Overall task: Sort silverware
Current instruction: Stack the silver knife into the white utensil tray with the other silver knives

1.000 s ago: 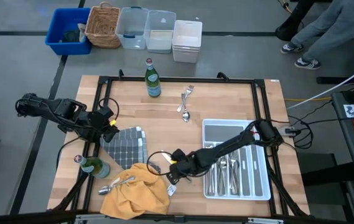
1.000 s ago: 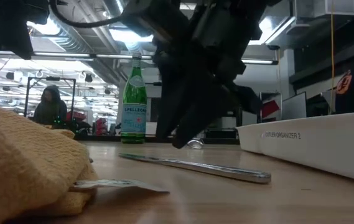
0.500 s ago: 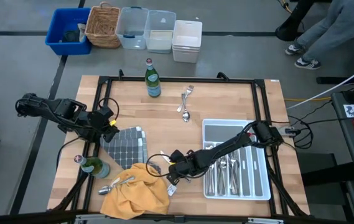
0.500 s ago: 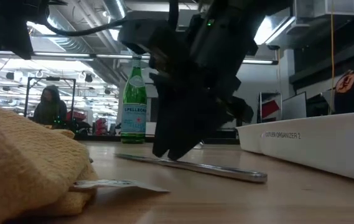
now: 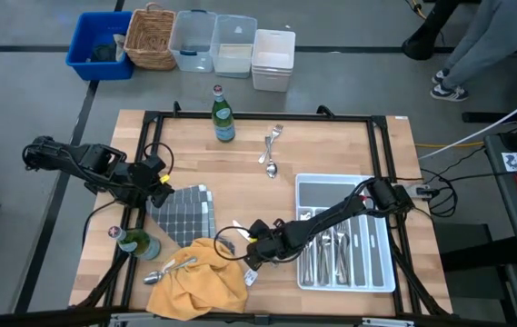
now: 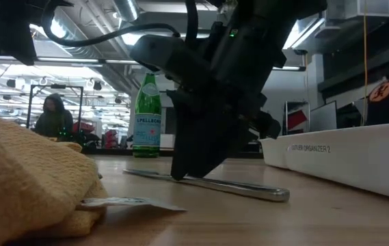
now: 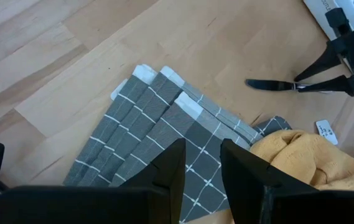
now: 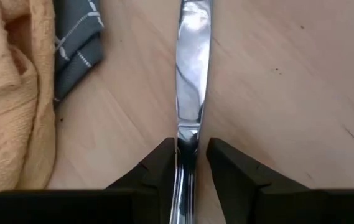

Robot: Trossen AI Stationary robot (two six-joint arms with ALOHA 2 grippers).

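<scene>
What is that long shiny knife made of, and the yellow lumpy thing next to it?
The knife looks like polished metal, since its blade mirrors the light. The yellow cloth seems to be soft woven fabric, perhaps a towel: it lies crumpled in folds and shows a nubbly, matte texture.

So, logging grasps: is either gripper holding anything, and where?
Right gripper straddles the shiny silver table knife where blade meets handle; left gripper holds nothing.

The pale wooden table carried a folded grey checked cloth, a crumpled yellow towel and a white divided plastic tray. Two green glass bottles stood on it, well apart. A shiny metal knife lay flat beside the towel, and a silver fork and spoon lay near the far bottle.
</scene>
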